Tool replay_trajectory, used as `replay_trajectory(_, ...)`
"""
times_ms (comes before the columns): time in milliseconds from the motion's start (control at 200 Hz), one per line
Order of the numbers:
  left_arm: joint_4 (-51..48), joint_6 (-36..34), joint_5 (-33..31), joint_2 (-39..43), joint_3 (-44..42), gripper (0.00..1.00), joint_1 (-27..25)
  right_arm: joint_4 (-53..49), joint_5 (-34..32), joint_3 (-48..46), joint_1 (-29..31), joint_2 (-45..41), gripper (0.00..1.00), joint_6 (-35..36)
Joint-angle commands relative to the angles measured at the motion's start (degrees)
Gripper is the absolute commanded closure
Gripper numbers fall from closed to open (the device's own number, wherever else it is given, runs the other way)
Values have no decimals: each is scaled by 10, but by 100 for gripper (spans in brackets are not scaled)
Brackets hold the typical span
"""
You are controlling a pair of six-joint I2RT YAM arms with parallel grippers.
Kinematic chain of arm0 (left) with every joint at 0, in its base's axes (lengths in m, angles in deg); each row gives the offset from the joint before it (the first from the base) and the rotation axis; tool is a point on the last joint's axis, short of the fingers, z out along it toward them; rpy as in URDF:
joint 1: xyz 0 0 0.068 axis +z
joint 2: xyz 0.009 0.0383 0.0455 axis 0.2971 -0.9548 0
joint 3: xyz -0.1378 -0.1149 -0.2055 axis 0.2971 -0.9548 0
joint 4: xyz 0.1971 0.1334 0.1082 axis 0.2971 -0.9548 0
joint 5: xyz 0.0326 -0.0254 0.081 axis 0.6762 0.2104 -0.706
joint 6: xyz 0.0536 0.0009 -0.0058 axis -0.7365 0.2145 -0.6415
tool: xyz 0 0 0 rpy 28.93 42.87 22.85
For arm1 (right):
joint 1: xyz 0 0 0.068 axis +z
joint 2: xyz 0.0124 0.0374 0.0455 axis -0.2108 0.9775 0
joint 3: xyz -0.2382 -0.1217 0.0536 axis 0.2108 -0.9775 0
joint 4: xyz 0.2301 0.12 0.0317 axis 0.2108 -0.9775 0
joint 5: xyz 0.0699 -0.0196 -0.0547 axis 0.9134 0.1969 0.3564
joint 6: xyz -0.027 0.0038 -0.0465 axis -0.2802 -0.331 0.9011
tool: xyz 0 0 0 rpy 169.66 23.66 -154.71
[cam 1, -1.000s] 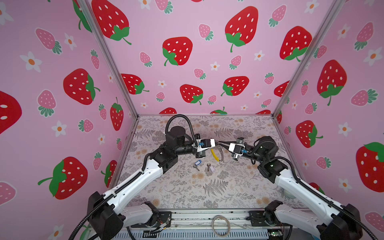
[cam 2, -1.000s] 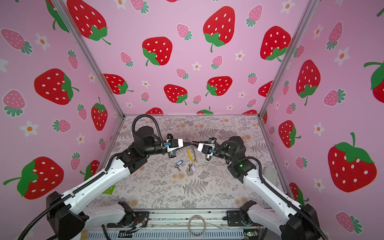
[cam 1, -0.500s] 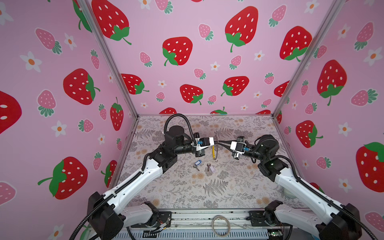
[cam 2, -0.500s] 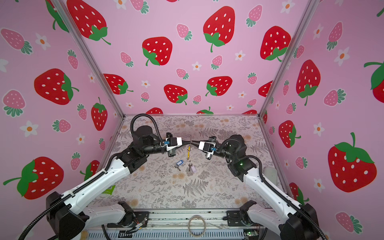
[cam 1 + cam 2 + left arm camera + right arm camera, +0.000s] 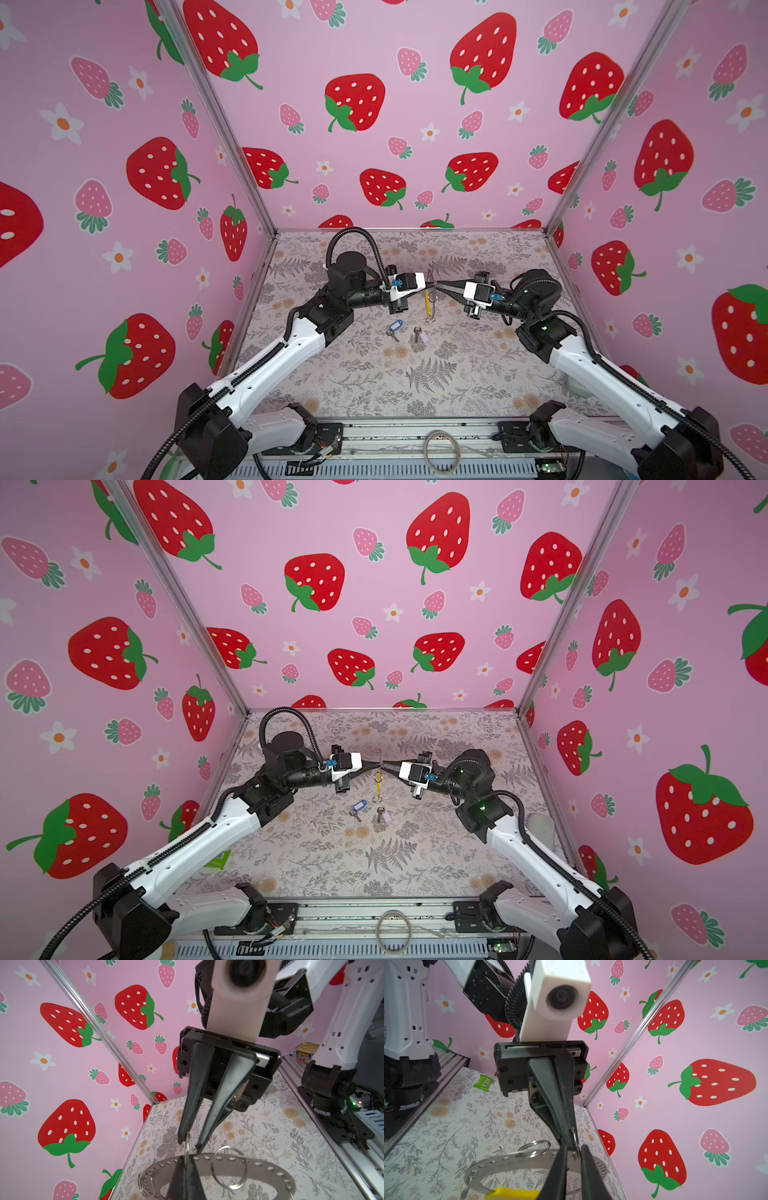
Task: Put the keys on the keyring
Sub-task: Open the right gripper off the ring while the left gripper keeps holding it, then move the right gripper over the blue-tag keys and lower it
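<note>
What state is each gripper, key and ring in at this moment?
left gripper: shut on the keyring
right gripper: open, tips at the keyring
keyring: held up, no keys on it
blue-tag key: loose on the table
lilac-tag key: loose on the table

A grey floral-print mat (image 5: 457,374) is laid across the floor of the cell. The walls (image 5: 374,124) are covered in pink strawberry-and-flower print and are joined by aluminium corner posts (image 5: 224,124). A plain pale hoop (image 5: 441,432) is found lying flat on the front metal rail (image 5: 374,434). A green packet (image 5: 483,1083) is noted at the mat's left edge, near that rail. A SPAM tin (image 5: 305,1052) is observed off the mat, beside the rail.
</note>
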Motion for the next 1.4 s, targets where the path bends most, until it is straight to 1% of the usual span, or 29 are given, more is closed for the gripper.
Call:
replay_trajectory(0, 38, 21, 27, 7, -12, 100, 11, 9, 10, 3, -7, -1, 78, -11)
replay_trajectory(330, 61, 42, 49, 12, -29, 100, 28, 17, -11, -25, -19, -5, 72, -18)
replay_trajectory(395, 60, 40, 48, 13, -30, 100, 31, 15, -27, -34, -20, -4, 71, -19)
replay_trajectory(490, 40, 32, 49, 20, -35, 100, 38, -13, -49, -39, -23, 2, 72, -18)
replay_trajectory(585, 29, 31, 46, 37, -52, 100, 53, -90, -52, -27, -24, 21, 71, 3)
replay_trajectory(670, -1, 16, 40, 57, -68, 100, 65, -158, -56, -17, -23, 51, 72, 5)
replay_trajectory(730, -17, 8, 35, 71, -81, 100, 74, -181, -60, -18, -21, 69, 72, 11)
replay_trajectory(865, -32, 6, 25, 101, -118, 100, 97, -225, -68, -14, -7, 124, 74, 56)
replay_trajectory(970, -38, 5, 13, 125, -146, 100, 112, -272, -104, 14, 20, 185, 74, 109)
replay_trajectory(1075, -47, 4, 3, 150, -169, 100, 123, -347, -139, 67, 35, 261, 76, 132)
replay_trajectory(1120, -52, 3, -2, 161, -177, 100, 127, -364, -154, 84, 43, 289, 76, 134)
replay_trajectory(1175, -55, 3, -7, 173, -186, 100, 133, -382, -173, 104, 62, 317, 76, 157)
replay_trajectory(1261, -66, 5, -15, 192, -197, 100, 146, -386, -183, 140, 80, 358, 75, 156)
replay_trajectory(1336, -80, 7, -19, 212, -204, 100, 161, -389, -189, 180, 94, 390, 76, 124)
replay_trajectory(1396, -90, 7, -20, 229, -212, 100, 177, -389, -195, 207, 108, 411, 76, 84)
